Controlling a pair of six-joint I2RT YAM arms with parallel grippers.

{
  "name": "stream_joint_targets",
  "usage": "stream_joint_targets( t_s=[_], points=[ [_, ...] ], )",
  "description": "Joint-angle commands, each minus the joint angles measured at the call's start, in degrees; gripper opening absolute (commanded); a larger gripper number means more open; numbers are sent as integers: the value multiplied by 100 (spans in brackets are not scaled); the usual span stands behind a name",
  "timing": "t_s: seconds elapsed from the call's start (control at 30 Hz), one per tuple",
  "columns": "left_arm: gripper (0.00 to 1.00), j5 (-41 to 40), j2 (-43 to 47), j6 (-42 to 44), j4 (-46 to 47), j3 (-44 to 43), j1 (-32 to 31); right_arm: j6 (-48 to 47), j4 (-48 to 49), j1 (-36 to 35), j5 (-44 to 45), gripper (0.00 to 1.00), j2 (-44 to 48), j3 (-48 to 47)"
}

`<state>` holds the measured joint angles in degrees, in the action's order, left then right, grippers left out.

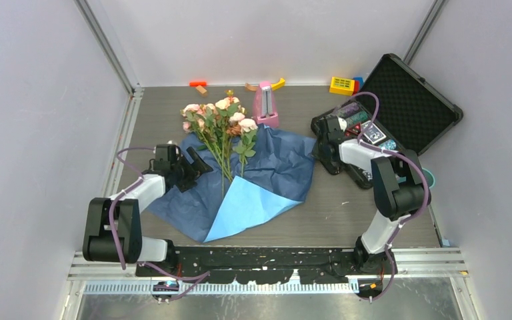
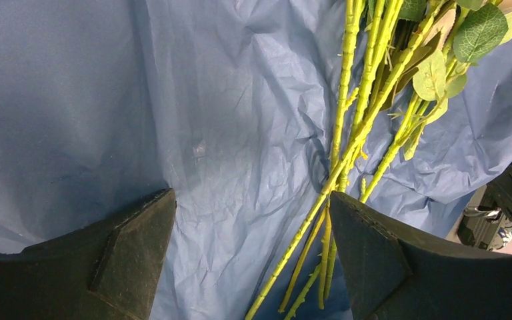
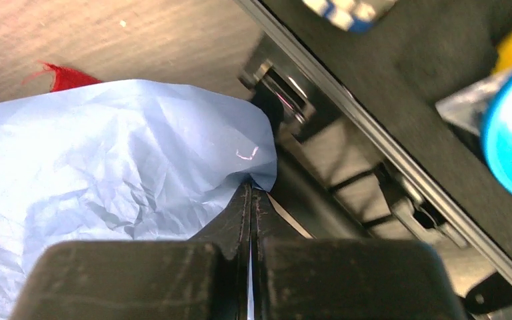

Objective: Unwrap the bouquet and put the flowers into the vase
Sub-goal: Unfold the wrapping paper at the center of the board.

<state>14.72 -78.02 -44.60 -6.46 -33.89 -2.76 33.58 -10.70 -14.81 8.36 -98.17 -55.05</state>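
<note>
Pinching the wrapper's edge while the flowers (image 1: 220, 120) lie bare on the open blue paper (image 1: 280, 160).
Right gripper (image 3: 250, 200) is clamped flat on the paper's right corner, a sliver of blue showing between its fingers, likely to drag the sheet clear. Left gripper (image 2: 252, 197) hangs with jaws wide apart low over the paper's left half, the green stems (image 2: 347, 133) running just beside its right finger, lined up for a grab, I'd say. The flowers rest mid-table, heads toward the far side. The vase (image 1: 429, 176) only peeks out teal behind the right arm's elbow, mostly hidden. A red scrap (image 3: 67, 78) by the paper could be ribbon; too little shows. The black case (image 1: 407, 100) crowds the right gripper.
</note>
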Motion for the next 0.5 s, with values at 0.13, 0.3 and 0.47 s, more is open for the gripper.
stream_joint_targets(
  t_s=[0.13,0.3,0.47],
  points=[
    [89,-332,143,158,338,134,63,-496,214,181,431,0,-543,-1076],
    [88,446,492,78,607,68,35,-705,70,205,406,0,-619,-1398],
    [88,872,845,116,462,-61,-390,-768,-247,206,263,18,-436,-1550]
  ],
)
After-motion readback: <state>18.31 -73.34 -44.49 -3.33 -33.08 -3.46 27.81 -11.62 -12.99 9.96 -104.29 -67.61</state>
